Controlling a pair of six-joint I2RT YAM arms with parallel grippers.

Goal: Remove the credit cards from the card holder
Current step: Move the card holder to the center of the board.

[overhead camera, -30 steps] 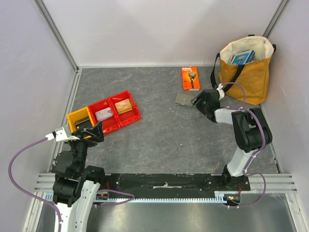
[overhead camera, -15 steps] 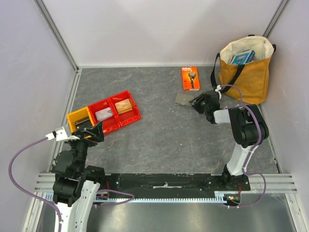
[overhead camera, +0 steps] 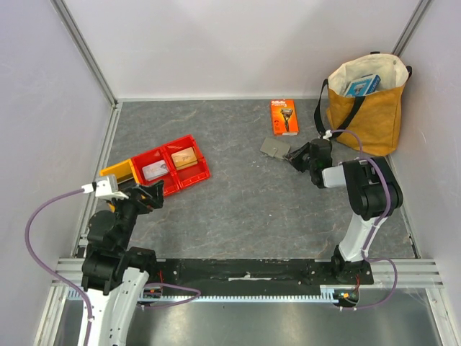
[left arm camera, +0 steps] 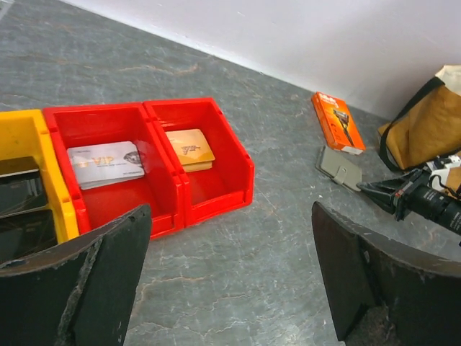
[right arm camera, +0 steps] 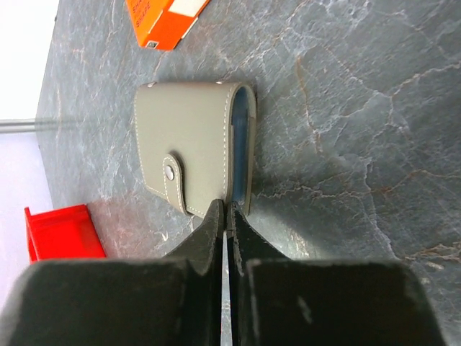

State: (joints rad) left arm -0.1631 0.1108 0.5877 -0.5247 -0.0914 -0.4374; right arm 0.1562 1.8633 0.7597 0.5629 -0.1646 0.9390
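The card holder (overhead camera: 274,148) (left arm camera: 340,167) (right arm camera: 194,148) is a grey folded wallet lying flat with its tab snapped and a blue lining showing along one side. My right gripper (overhead camera: 292,155) (right arm camera: 227,209) lies low on the table, its jaws pinched together on the near edge of the wallet's top cover. A tan-orange card (left arm camera: 191,146) lies in one red bin, and a silver card (left arm camera: 106,163) lies in the red bin beside it. No cards show in the wallet. My left gripper (overhead camera: 148,194) (left arm camera: 230,213) hangs open and empty near the bins.
Two red bins (left arm camera: 241,162) and a yellow bin (left arm camera: 43,155) stand in a row at the left. An orange razor package (overhead camera: 283,117) lies just beyond the wallet. A tan tote bag (overhead camera: 364,101) stands in the back right corner. Walls close in three sides.
The right gripper's jaws have closed on the wallet's edge and its arm has edged slightly left. The left arm has shifted a little forward and to the right.
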